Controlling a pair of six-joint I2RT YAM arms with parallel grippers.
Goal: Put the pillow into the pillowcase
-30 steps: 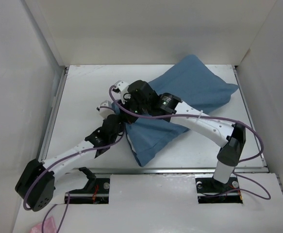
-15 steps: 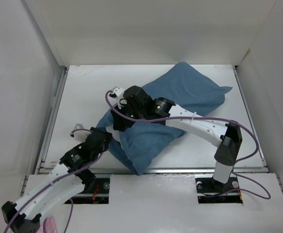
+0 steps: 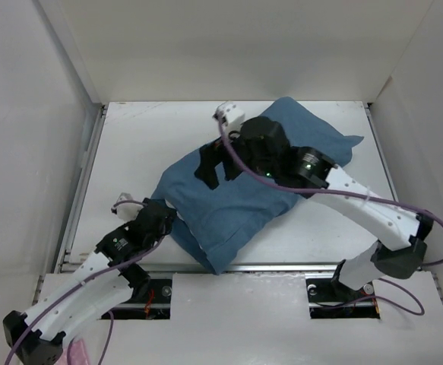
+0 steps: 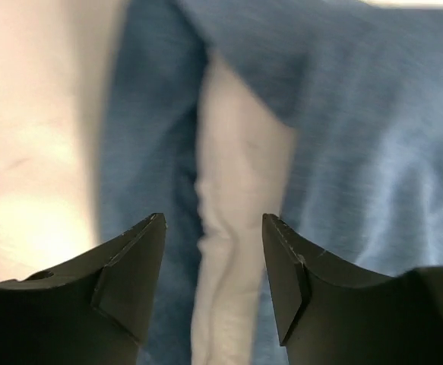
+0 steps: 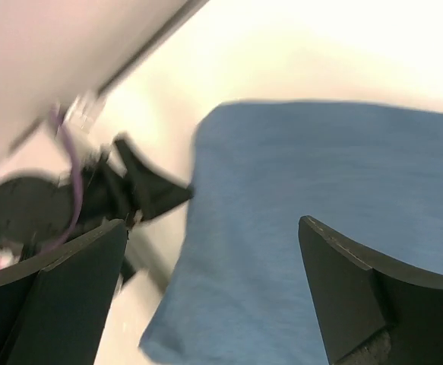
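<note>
The blue pillowcase (image 3: 236, 205) lies stuffed and diagonal across the middle of the table. Only a narrow white strip of the pillow (image 4: 236, 190) shows, in the pillowcase (image 4: 373, 152) mouth in the left wrist view. My left gripper (image 3: 168, 215) sits at that near-left end. Its jaws (image 4: 213, 220) stand open on either side of the strip without touching it. My right gripper (image 3: 212, 169) hovers over the pillowcase's left half, wide open and empty (image 5: 212, 223), with blue cloth (image 5: 320, 175) below it.
White walls close the table in on the left (image 3: 46, 152), back and right (image 3: 426, 152). A metal rail (image 3: 282, 268) runs along the near edge. Purple cables (image 3: 434, 228) loop off both arms. Something pink (image 3: 75, 354) lies at the bottom left.
My right gripper let go, opened wide and rose back and to the right off the pillowcase's left end. My left gripper opened and pulled back toward the near left. The pillowcase settled flatter.
</note>
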